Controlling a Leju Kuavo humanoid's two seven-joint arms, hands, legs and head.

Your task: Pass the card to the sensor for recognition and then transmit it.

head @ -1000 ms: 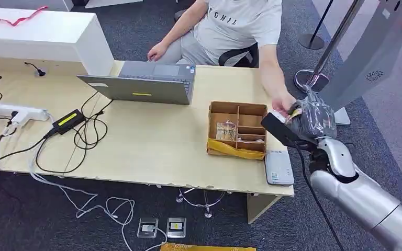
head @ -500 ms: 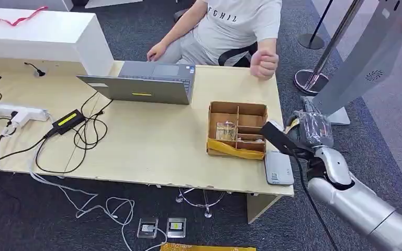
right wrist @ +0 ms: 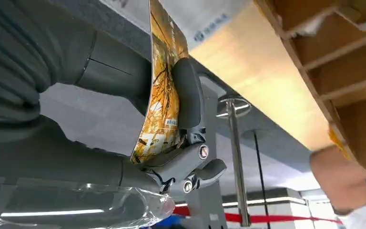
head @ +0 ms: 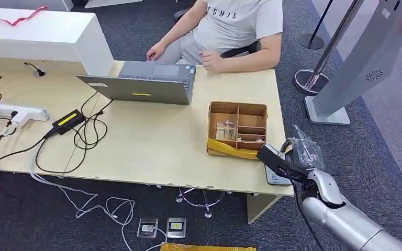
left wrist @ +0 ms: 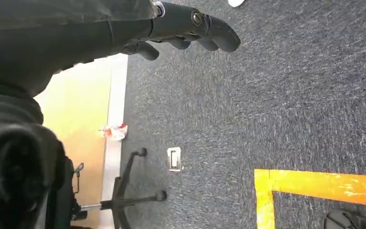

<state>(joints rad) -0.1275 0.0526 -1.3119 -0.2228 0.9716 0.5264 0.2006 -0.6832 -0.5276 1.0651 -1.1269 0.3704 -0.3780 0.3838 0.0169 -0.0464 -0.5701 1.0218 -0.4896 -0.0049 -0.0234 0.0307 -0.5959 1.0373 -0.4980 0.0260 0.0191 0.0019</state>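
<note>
In the right wrist view my right hand (right wrist: 124, 119) pinches an orange and yellow patterned card (right wrist: 164, 95) between thumb and fingers, and the card bows slightly. From the head view that right hand (head: 302, 152) hovers at the desk's near right corner, just above and right of the flat grey-white sensor (head: 277, 177). My wrist's dark part hides some of the sensor. The sensor's printed face (right wrist: 209, 19) lies close beside the card. My left hand (left wrist: 186, 26) hangs over dark carpet with loosely extended fingers and holds nothing.
A partitioned wooden box (head: 238, 128) stands just left of the sensor. A person (head: 235, 23) sits behind the desk with forearms near a grey laptop (head: 146, 83). Cables and a power strip (head: 15, 112) lie at the left. A silver stand (head: 356, 57) rises at the right.
My right hand, with the card, dropped from beside the person's hand down toward me to the sensor corner. The person's hand drew back to the desk's far edge.
</note>
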